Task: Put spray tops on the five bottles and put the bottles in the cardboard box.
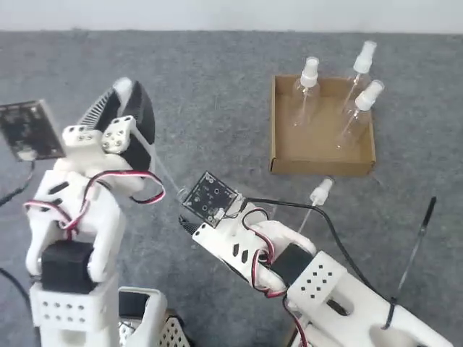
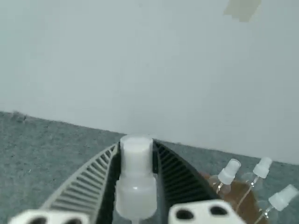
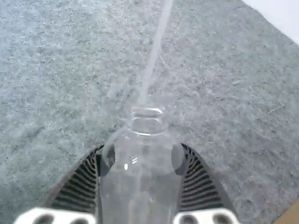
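My left gripper (image 2: 136, 145) clamps the spray top (image 2: 135, 184), my right gripper (image 3: 142, 154) the open bottle (image 3: 140, 196); any misalignment could bend the dip tube (image 3: 156, 42).

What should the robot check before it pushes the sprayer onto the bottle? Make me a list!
1. Grip on the sprayer: the left gripper is shut on the spray top. Ok.
2. Grip on the bottle: the right gripper is shut on the bottle. Ok.
3. The neck is bare, with no top on it. Ok.
4. The tube runs down to the neck, but is its tip inside? Cannot tell.
5. Room to pack: the cardboard box has bare floor beside the three topped bottles. Ok.
6. The spare spray top lies outside the box, away from both grippers. Ok.
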Action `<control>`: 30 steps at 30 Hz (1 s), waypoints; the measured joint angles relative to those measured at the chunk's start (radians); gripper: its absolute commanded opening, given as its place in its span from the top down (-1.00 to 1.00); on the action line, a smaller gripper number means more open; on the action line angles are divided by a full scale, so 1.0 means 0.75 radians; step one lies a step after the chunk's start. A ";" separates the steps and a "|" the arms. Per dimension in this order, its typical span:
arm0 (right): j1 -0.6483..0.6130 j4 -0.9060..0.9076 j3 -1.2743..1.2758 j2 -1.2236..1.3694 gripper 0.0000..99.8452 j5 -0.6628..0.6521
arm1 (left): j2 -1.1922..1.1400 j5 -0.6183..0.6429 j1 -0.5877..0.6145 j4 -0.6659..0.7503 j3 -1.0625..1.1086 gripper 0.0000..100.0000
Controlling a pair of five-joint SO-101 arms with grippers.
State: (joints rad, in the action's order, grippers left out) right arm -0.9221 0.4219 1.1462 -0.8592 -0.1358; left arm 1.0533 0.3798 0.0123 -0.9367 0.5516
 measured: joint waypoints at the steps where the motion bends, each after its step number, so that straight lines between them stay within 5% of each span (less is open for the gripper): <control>1: 0.000 0.000 0.000 0.000 0.99 0.000 | 0.000 0.000 0.004 0.000 0.016 0.98; 30: 0.115 -0.262 0.113 -0.006 0.99 0.200 | 0.002 -0.035 -0.219 -0.172 0.338 0.98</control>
State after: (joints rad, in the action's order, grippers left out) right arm -0.8362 0.2256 1.2306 -0.8638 0.0146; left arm 1.0549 0.3537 -0.1519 -1.0656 0.8048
